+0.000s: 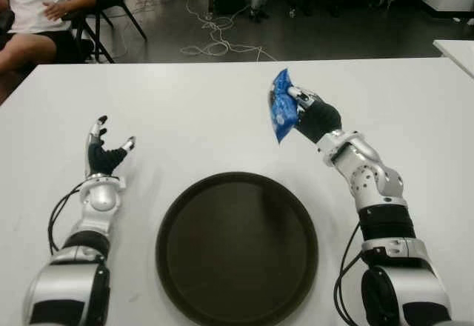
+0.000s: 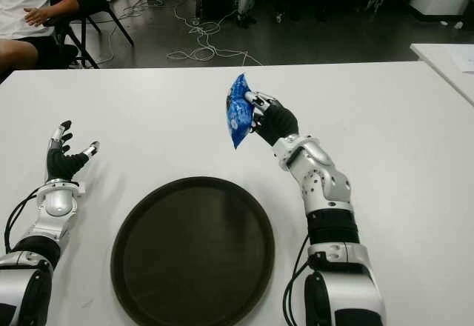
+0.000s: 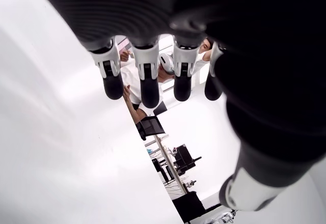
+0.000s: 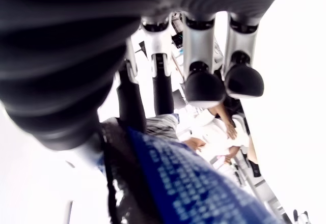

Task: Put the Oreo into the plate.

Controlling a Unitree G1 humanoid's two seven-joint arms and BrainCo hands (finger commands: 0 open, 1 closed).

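Right hand (image 1: 307,111) has its fingers pinched on the blue Oreo pack (image 1: 281,106), held above the tabletop (image 1: 207,104) beyond the dark plate (image 1: 237,248). Left hand (image 1: 104,152) is spread and holding nothing beside the plate. Grip looks like it's only on one edge, so the pack could slip out and miss the plate

Plate (image 1: 237,248): on table (image 1: 185,104), near edge, centre. Left hand (image 1: 104,154): left of plate. Right hand (image 1: 307,115): beyond plate, right, gripping Oreo packet (image 1: 281,107) aloft.

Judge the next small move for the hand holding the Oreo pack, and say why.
Probably carry it toward the robot and inward, over the plate. The right hand grips the blue Oreo pack above bare table beyond the plate's far rim; the left hand is open, left of the plate.
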